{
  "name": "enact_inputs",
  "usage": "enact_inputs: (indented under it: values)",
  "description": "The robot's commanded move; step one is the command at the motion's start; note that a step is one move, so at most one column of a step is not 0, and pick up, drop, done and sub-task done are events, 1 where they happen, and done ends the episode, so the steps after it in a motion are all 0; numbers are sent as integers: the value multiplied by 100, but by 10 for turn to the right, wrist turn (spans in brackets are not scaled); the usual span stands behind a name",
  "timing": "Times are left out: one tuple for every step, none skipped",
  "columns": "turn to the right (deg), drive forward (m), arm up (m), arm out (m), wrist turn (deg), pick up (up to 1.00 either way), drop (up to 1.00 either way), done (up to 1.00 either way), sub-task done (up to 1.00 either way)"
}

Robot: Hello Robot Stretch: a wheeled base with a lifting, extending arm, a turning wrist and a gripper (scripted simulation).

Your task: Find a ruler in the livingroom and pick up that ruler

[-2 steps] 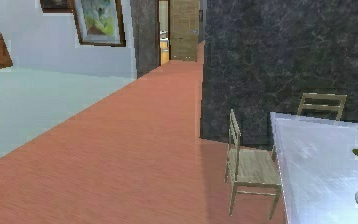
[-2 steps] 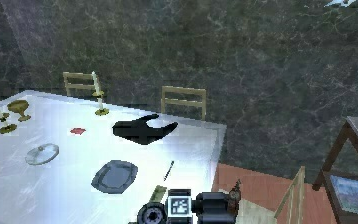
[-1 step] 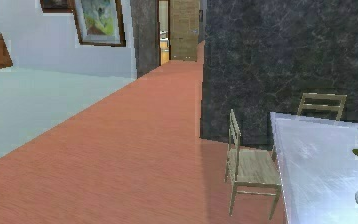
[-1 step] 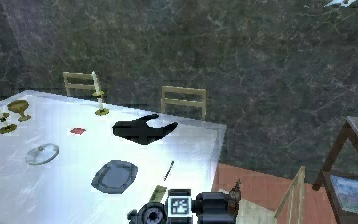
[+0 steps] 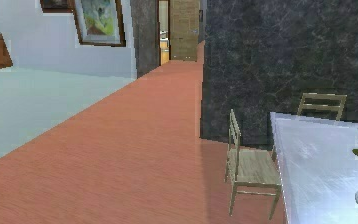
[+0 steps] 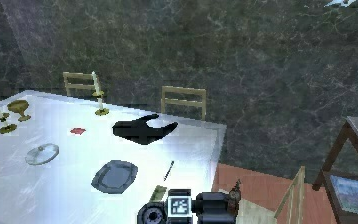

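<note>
On the white table (image 6: pixel 197 140), a thin dark strip (image 6: pixel 168 171) lies near the front right; I cannot tell whether it is the ruler. The gripper (image 6: pixel 150 214) shows as a dark body at the bottom edge, just below the strip and on both sides of the white marker squares (image 6: pixel 179 203). Its far end is cut off, so I cannot tell whether it holds anything. Whether it touches the strip cannot be told.
The table also bears a black floppy thing (image 6: pixel 145 128), a dark plate (image 6: pixel 114 176), a glass dish (image 6: pixel 42 153), a small red thing (image 6: pixel 78 130), a goblet (image 6: pixel 20 106) and candlesticks (image 6: pixel 99 97). Wooden chairs (image 6: pixel 184 100) (image 5: pixel 251 160) ring it. A dark wall (image 5: pixel 287 50) stands behind; open red floor (image 5: pixel 137 140) leads to a doorway (image 5: pixel 182 30).
</note>
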Motion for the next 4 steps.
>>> enact_inputs:
  values:
    - [0, 0, 0, 0, 450, 0, 0, 0, 0]
    - [0, 0, 0, 0, 90, 0, 0, 0, 0]
    - [0, 0, -30, 0, 0, 0, 0, 0, 0]
    - [0, 0, 0, 0, 0, 100, 0, 0, 0]
